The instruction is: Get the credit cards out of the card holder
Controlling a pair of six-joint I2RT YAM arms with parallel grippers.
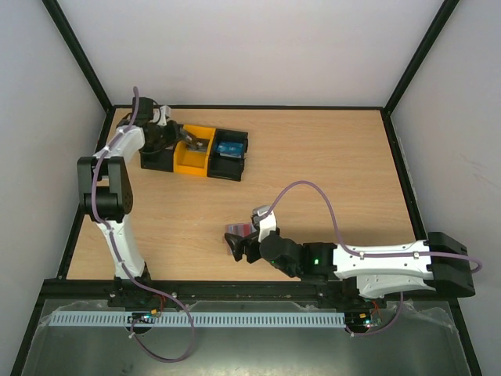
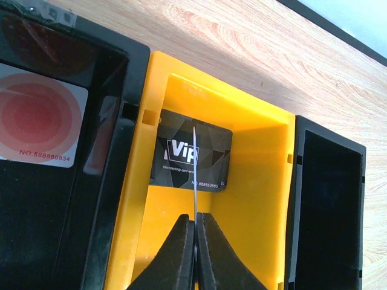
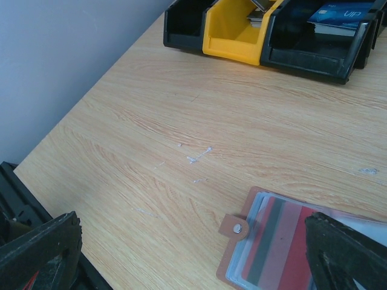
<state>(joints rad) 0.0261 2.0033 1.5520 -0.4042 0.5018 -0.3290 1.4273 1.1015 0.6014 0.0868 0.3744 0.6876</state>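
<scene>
The card holder (image 3: 284,244) lies open on the table, brown-rimmed with a snap tab, and a red-and-grey striped credit card (image 3: 275,241) shows in its clear pocket. My right gripper (image 3: 193,266) stands open high over it, one finger on each side; from above, the gripper (image 1: 239,244) covers most of the holder (image 1: 235,229). My left gripper (image 2: 196,216) is shut on a thin credit card (image 2: 195,175) seen edge-on, held above the yellow bin (image 2: 260,199). A black VIP card (image 2: 211,151) lies flat in that bin.
A row of bins stands at the back left: a black bin (image 2: 115,181) holding a red-circle card (image 2: 36,124), the yellow one (image 1: 192,160), and a black bin (image 1: 231,153) with a blue card (image 3: 341,13). Black frame rails edge the table.
</scene>
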